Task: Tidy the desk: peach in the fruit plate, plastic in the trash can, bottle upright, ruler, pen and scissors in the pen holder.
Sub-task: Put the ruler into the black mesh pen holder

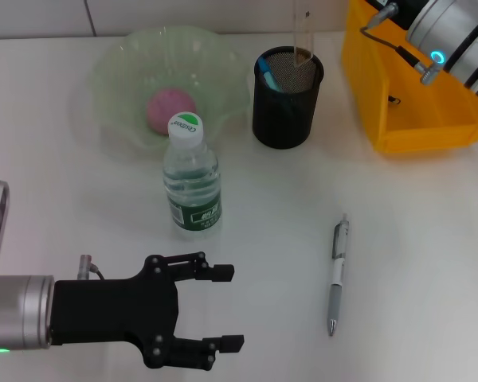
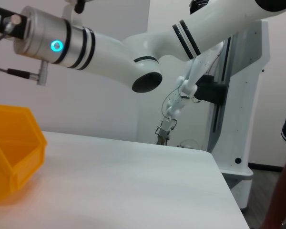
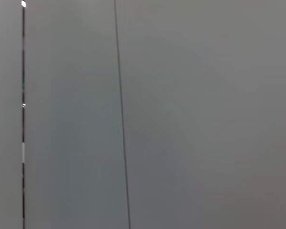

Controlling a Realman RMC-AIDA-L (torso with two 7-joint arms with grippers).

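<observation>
A: Where is the left tool (image 1: 227, 308)?
B: Low on the desk (image 1: 414, 239), at about seven o'clock in the head view. Its black fingers are spread apart with nothing between them, pointing toward three o'clock.
A: And the bottle (image 1: 191, 179)?
B: Upright, just past the left tool toward twelve o'clock — cap on top, green label facing forward. It stands right in front of the fruit plate (image 1: 119, 64).
A: Is the peach (image 1: 171, 110) in it?
B: Yes, it lies inside the fruit plate, partly hidden by the bottle's cap.
A: The pen holder (image 1: 287, 99)?
B: Just beside the fruit plate, toward three o'clock from it. The right tool holds the ruler (image 1: 301, 28) upright at its mouth, and the blue scissors (image 1: 267, 76) handle shows at its rim.
A: The pen (image 1: 337, 277)?
B: Lying flat on the desk at about four o'clock, well apart from the pen holder.
A: The right arm?
B: It hangs over the trash can (image 1: 414, 119) at two o'clock — the right tool itself I cannot see in any view. The left wrist view shows that arm above the trash can's edge.
</observation>
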